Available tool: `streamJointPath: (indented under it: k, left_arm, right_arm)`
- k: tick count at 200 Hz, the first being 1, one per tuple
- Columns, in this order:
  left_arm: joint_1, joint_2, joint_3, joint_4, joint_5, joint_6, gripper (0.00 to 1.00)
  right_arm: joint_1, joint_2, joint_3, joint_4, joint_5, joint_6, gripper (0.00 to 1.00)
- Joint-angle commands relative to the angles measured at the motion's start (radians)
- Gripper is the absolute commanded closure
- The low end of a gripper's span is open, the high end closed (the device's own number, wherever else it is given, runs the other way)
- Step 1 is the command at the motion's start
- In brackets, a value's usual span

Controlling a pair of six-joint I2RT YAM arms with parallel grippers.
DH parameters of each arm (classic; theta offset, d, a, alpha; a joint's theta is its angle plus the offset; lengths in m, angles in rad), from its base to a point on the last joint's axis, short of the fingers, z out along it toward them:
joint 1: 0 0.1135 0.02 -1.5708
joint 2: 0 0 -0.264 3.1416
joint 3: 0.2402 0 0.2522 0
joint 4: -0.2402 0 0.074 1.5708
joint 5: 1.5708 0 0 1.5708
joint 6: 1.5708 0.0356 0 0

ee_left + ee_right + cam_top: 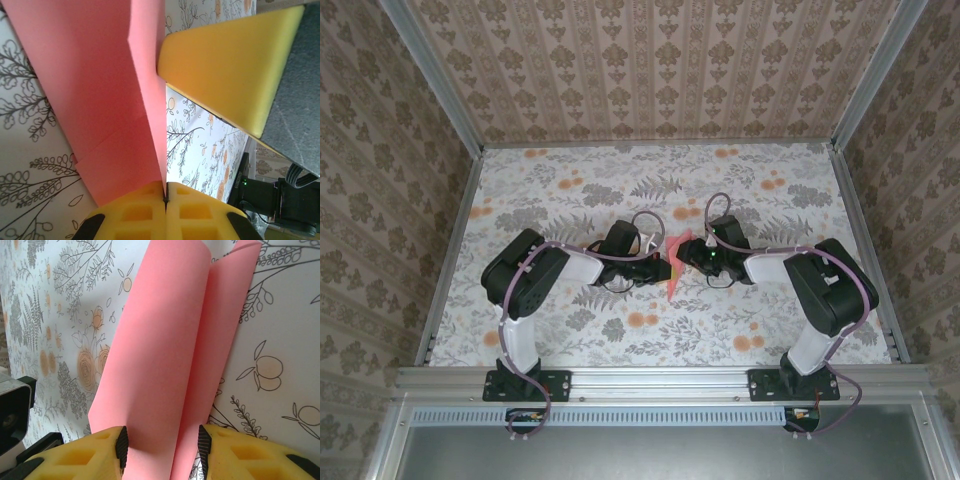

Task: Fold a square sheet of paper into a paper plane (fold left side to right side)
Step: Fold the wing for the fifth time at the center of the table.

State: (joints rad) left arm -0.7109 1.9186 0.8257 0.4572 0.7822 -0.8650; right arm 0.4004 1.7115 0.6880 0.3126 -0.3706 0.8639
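Both arms meet mid-tabletop [550,190], and the thin salmon-pink square sheet of paper [165,360] lies on it between them, doubled over into a loose fold. The left pincer [165,199] is pressed together, pinching the sheet at one edge, probably as an anchor to keep the halves lined up. The right pincer [162,445] is spread, with its jaws flanking the fold. It looks placed to squeeze that crease flat.

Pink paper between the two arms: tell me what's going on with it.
Both arms meet mid-table at the salmon-pink sheet of paper, resting on the flowered tablecloth and bent into a loose fold. The left gripper is shut on one edge of it. The right gripper has its jaws apart, straddling the fold.
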Motion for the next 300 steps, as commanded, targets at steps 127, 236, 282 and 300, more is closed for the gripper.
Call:
streamJointPath:
  k: [127, 236, 282, 300]
  left_arm:
    - [0.072, -0.083, 0.018, -0.101, 0.020, 0.043, 0.60]
    - [0.096, 0.059, 0.155, -0.132, 0.031, 0.049, 0.59]
    - [0.097, 0.091, 0.177, -0.117, 0.038, 0.047, 0.73]
    - [0.099, 0.098, 0.184, -0.107, 0.040, 0.050, 0.79]
  right_arm:
    - [0.011, 0.082, 0.022, -0.146, 0.063, -0.007, 0.57]
    - [0.011, 0.080, 0.024, -0.152, 0.063, -0.010, 0.57]
    - [0.011, 0.079, 0.025, -0.152, 0.058, -0.010, 0.57]
    - [0.011, 0.080, 0.027, -0.154, 0.059, -0.011, 0.57]
